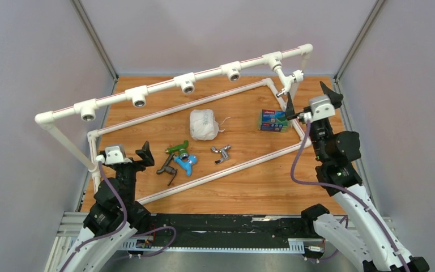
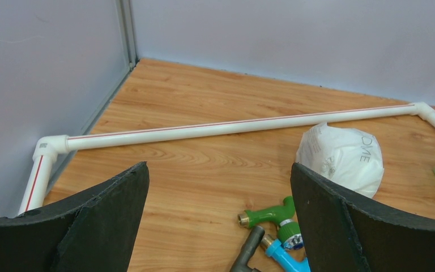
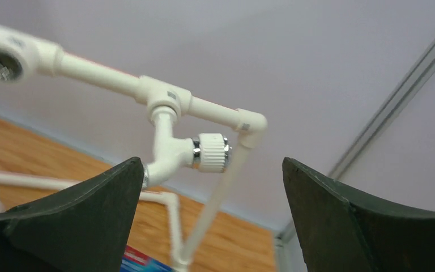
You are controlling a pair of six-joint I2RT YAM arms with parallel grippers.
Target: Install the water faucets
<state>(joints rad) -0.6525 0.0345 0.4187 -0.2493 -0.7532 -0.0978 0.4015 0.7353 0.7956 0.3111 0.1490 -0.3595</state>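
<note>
**Loose taps lie nearest the left claw**

Near the worktop's [image 1: 249, 170] left edge, the left gripper [image 2: 218, 170] gapes empty. The dark grey tap [image 1: 167, 169], green tap [image 1: 177, 149], blue tap [image 1: 186, 164] and chrome tap [image 1: 221, 153] lie just to its right. At the far right corner, the right gripper [image 1: 310, 97], spread wide and empty, faces the mounted white tap [image 3: 170, 153].

Robot lab test cell. Plain grey wall panels [image 1: 28, 68] set in aluminium corner posts [image 1: 95, 39] box in a wood-grain tabletop [image 1: 249, 181]. Slotted metal rail [image 1: 215, 242] along the near edge, two arm bases [image 1: 323, 218] bolted there. Free-standing white pipe frame [image 1: 161, 86] is a plumbing mock-up, probably PVC.
</note>
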